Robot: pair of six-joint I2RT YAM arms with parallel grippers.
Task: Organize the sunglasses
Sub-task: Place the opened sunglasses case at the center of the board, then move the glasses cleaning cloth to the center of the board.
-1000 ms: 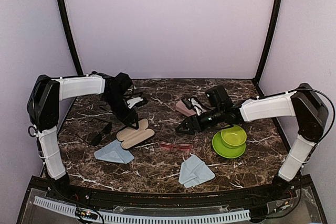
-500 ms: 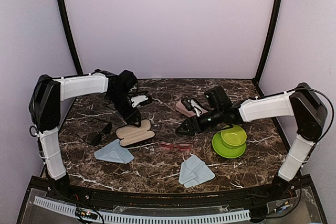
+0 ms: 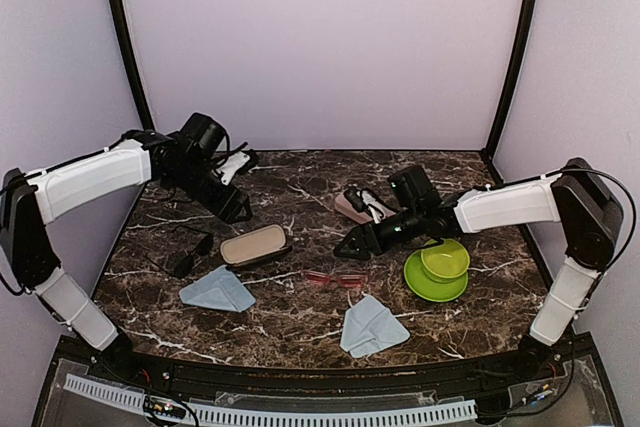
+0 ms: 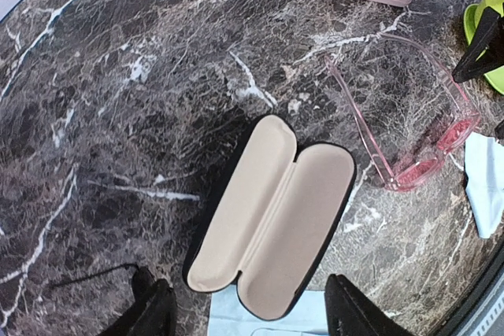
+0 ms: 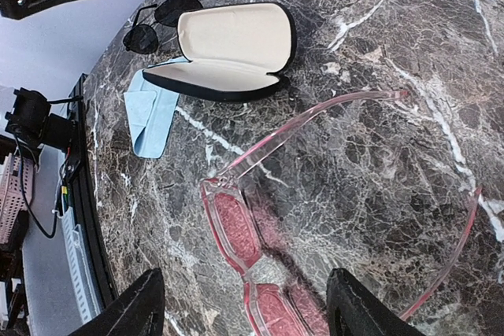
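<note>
The red-pink sunglasses [image 3: 337, 279] lie unfolded on the marble, in front of the centre. My right gripper [image 3: 352, 244] is open and empty, hovering just behind them; in the right wrist view they [image 5: 253, 235] lie between its spread fingers [image 5: 130, 308]. The black sunglasses [image 3: 190, 252] lie at the left, beside an open black case with beige lining [image 3: 255, 245]. My left gripper [image 3: 236, 210] is open and empty, raised above and behind that case [image 4: 272, 214]. The left wrist view also shows the pink pair [image 4: 409, 127].
A closed pink case [image 3: 355, 205] lies behind my right gripper. A green bowl on a green plate [image 3: 437, 269] stands at the right. One light blue cloth [image 3: 218, 290] lies in front of the black case, another [image 3: 372, 327] near the front edge.
My left arm has lifted and drawn back to the left, away from the black case, which lies open and slightly shifted back. My right gripper has hardly moved.
</note>
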